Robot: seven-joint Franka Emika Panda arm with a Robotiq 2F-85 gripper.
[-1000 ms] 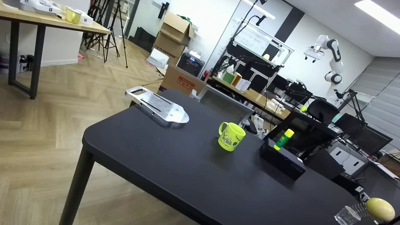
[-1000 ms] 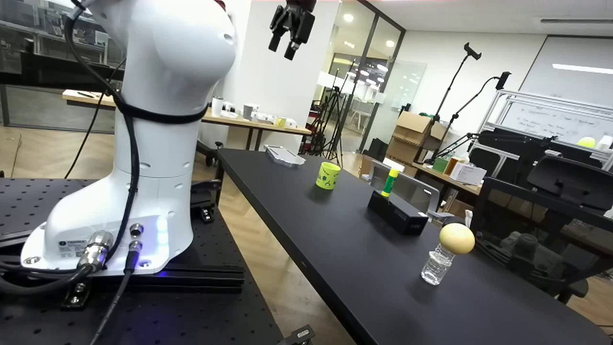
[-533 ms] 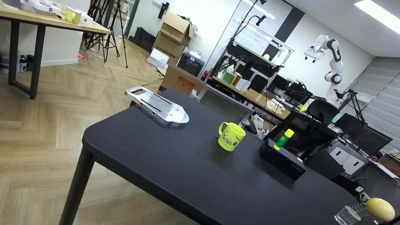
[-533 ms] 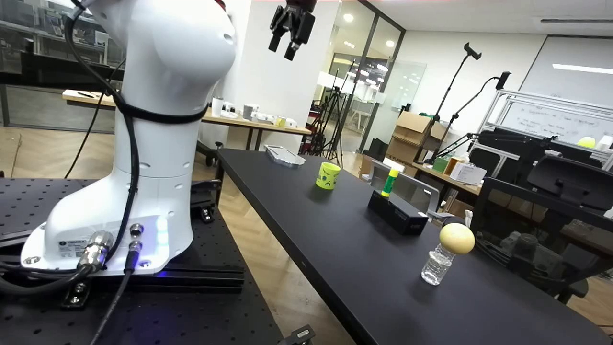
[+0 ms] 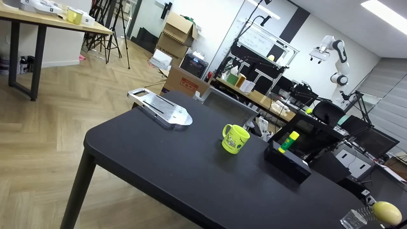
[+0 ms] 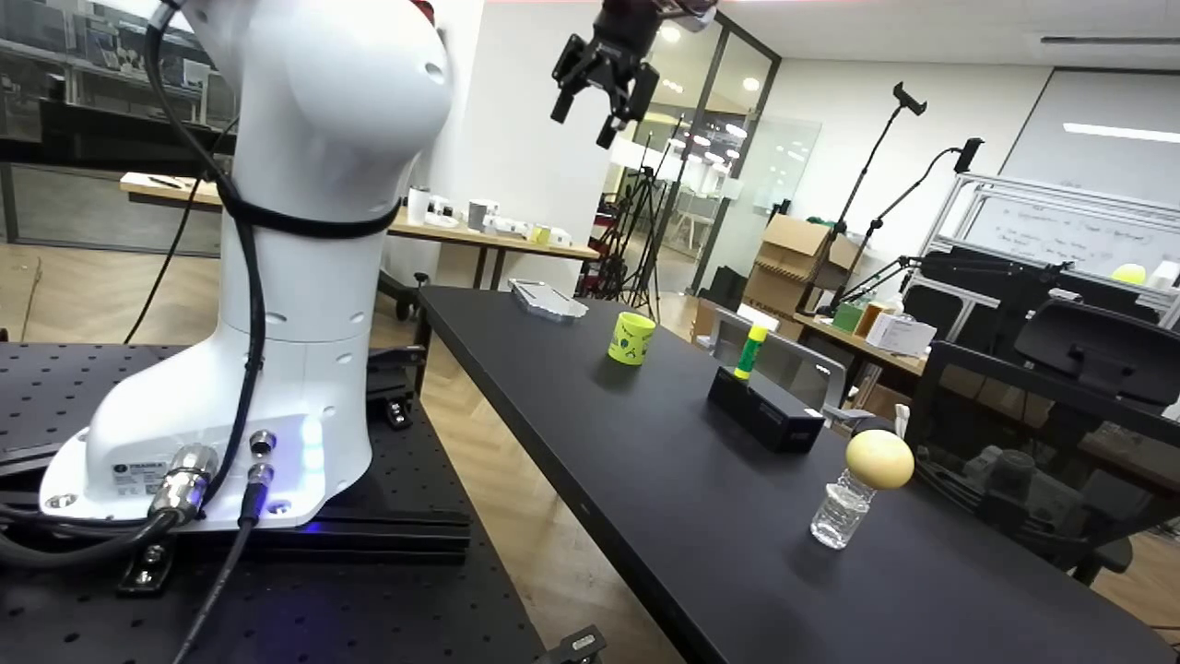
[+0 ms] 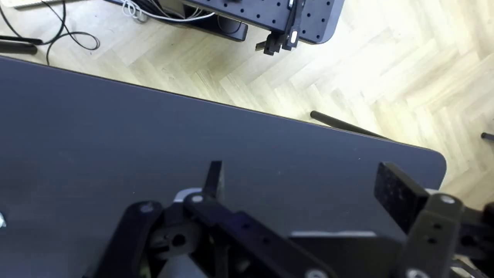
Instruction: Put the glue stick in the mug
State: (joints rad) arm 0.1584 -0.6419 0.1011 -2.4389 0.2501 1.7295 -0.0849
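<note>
- A long, round-cornered black table [image 5: 190, 178] stretched out before me.
- The white jointed robot arm [image 6: 304, 295] stood beside it.
- A flat silver metal plate [image 5: 163, 109] lay near 1 end of the table.
- A black oblong box [image 5: 284, 164] sat farther along.
- The black 2-fingered gripper [image 6: 584, 126] hung above the table, unclenched and spread wide.
- The lime-green mug [image 5: 235, 140] with 1 side handle stood between plate and box.
- The green-and-yellow cylindrical glue stick [image 5: 288, 142] stood upright on the box, towards the mug.
</note>
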